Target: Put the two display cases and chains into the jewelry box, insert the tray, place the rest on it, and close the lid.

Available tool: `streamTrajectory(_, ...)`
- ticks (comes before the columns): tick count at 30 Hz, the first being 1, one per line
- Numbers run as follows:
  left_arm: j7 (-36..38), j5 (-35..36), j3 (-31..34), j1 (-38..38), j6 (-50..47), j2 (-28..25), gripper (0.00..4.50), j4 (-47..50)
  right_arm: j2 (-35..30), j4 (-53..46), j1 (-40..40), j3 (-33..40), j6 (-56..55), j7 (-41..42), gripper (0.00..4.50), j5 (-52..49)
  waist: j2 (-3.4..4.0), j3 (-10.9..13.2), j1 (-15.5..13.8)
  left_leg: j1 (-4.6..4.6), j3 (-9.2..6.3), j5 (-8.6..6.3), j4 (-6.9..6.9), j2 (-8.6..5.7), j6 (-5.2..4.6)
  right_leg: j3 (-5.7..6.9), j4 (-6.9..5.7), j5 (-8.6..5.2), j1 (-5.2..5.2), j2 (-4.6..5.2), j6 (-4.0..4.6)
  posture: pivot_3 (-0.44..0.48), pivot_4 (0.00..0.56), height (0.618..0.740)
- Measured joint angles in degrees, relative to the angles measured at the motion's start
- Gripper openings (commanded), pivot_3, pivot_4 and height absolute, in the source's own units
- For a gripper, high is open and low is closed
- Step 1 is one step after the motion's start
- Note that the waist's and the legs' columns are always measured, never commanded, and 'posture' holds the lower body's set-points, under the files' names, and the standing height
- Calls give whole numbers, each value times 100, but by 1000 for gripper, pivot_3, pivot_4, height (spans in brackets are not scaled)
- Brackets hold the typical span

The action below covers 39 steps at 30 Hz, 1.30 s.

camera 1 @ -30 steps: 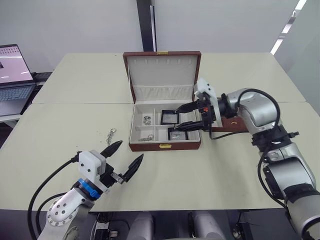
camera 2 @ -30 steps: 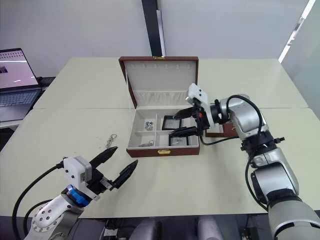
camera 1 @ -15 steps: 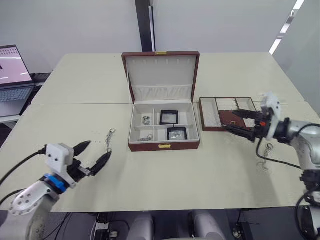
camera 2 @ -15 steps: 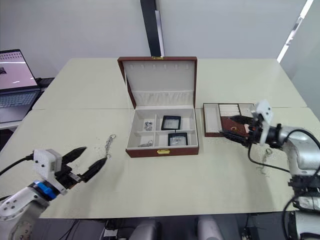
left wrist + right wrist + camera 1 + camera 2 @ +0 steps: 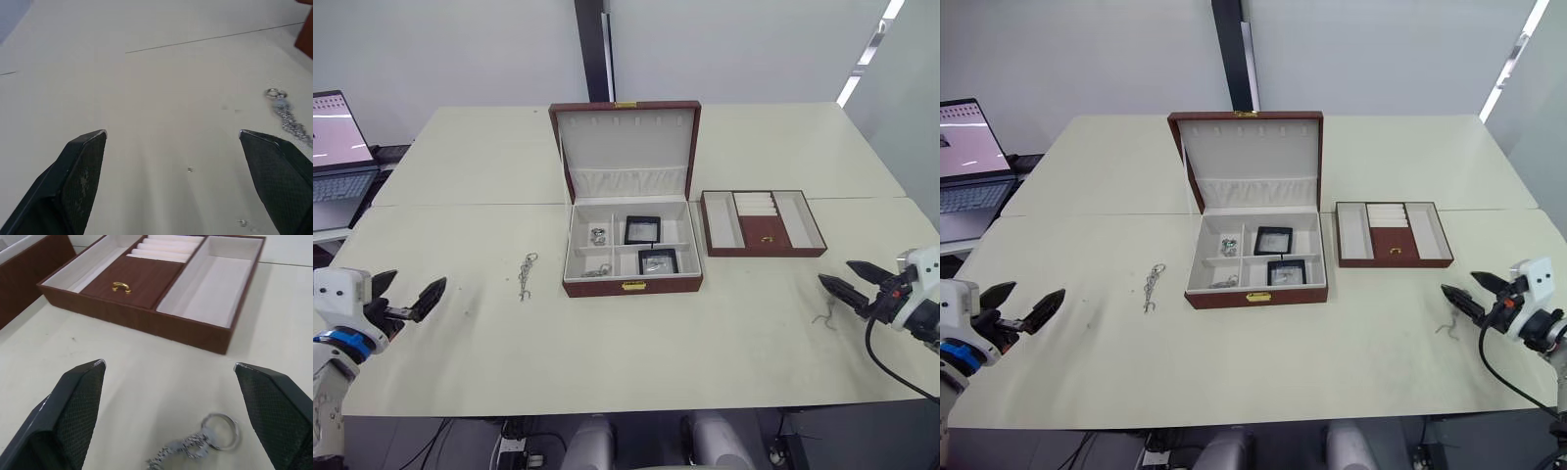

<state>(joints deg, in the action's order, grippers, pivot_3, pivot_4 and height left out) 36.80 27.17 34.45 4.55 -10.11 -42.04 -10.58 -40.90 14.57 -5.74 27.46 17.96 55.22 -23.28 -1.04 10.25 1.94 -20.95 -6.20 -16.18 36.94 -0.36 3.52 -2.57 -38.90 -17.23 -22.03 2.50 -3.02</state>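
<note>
The large reddish-brown wood-look jewelry box (image 5: 633, 250) sits near the middle of the pale cream surface (image 5: 724, 333), its hinged cream-lined lid (image 5: 625, 152) standing upright toward the far edge. Inside the cream compartments lie the two small square black display cases (image 5: 642, 230), one behind the other, with small silvery pieces in the compartments on the box's left. The shallow reddish-brown tray (image 5: 763, 222) with cream sections and a dark red centre panel rests on the surface just to the right of the box, apart from it.

One thin silvery chain (image 5: 526, 276) lies on the surface to the left of the box, its ring end pointing toward the far edge. Another silvery chain with a ring (image 5: 203, 439) lies near the right edge, just in front of the right claw (image 5: 858, 283), whose black fingers are spread wide and empty. The left claw (image 5: 406, 297) hangs near the left edge, likewise spread and holding nothing, well apart from the left chain.
</note>
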Motion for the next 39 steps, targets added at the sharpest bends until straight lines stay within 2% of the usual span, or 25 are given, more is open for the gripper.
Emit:
streamTrajectory(7,-748,-262,141,-129,430,407,4500,-403,234,612,186,432,-773,-763,4469,1,-1,-1,-3,1,1,0,-1,-1,1,-3,0,0,0,5,0,0,150,740)
streamTrajectory(14,-1246,-364,226,-149,678,588,4500,-553,280,948,203,506,-1181,-1200,4469,-5,0,-2,-2,3,3,0,-1,-2,1,-4,-2,0,2,5,0,0,150,740)
streamTrajectory(31,-1244,-451,165,-273,679,612,4500,-523,279,1079,69,391,-1357,-1329,4469,-6,1,-2,-4,3,2,0,0,-3,1,-3,-2,0,3,4,0,0,150,740)
streamTrajectory(37,-1057,-357,-136,-478,528,619,4500,122,110,1009,-97,304,-1139,-1129,4469,-80,1,-3,-3,4,3,0,1,-3,1,-5,-3,1,4,5,-1,0,150,740)
streamTrajectory(39,-788,-310,-424,-481,382,618,4500,526,-63,811,-208,192,-899,-897,4469,-158,4,-3,4,4,5,0,1,-3,1,-6,-4,1,4,4,-1,0,150,740)
